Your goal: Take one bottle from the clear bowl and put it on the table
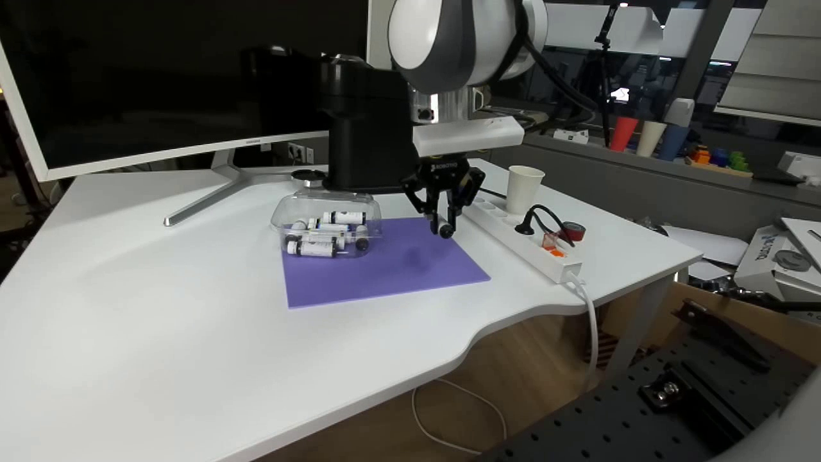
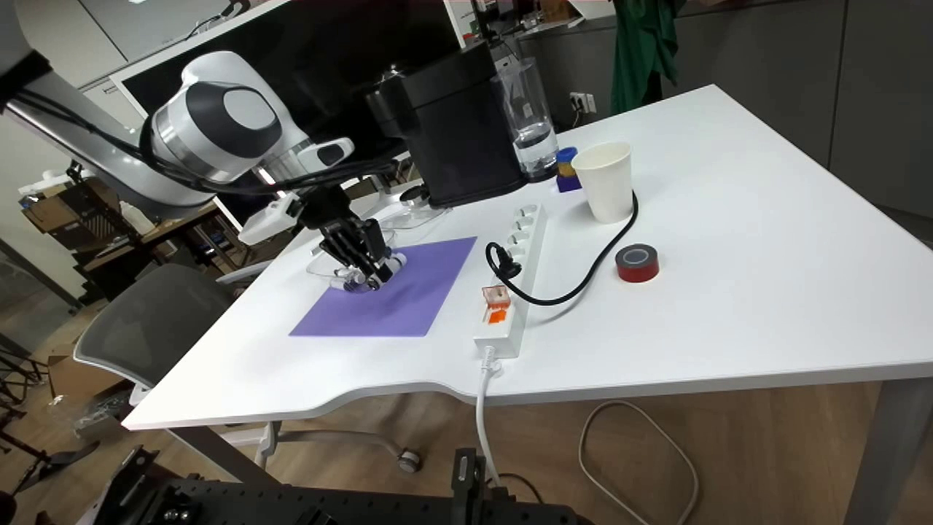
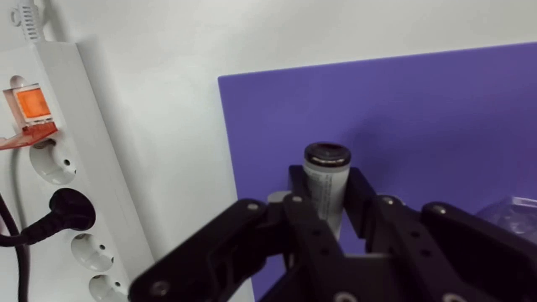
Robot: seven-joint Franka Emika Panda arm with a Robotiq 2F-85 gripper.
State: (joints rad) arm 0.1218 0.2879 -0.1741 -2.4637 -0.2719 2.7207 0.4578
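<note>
My claw (image 1: 443,221), closed on a white, dark-ended bottle (image 3: 327,184), hangs above the purple mat (image 1: 385,279), the clear bowl (image 1: 308,205) at its nine o'clock in an exterior view.

A little white bottle (image 3: 327,184) with a dark end is up above the table (image 1: 160,333), right of the clear bowl (image 1: 309,206).

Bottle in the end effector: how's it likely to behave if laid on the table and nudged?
The bottle will probably roll sideways: its body looks cylindrical. It's likely stiff; no denting shows where the end effector grips it. Probably light too, being slim and small beside the end effector, though its contents don't show.
</note>
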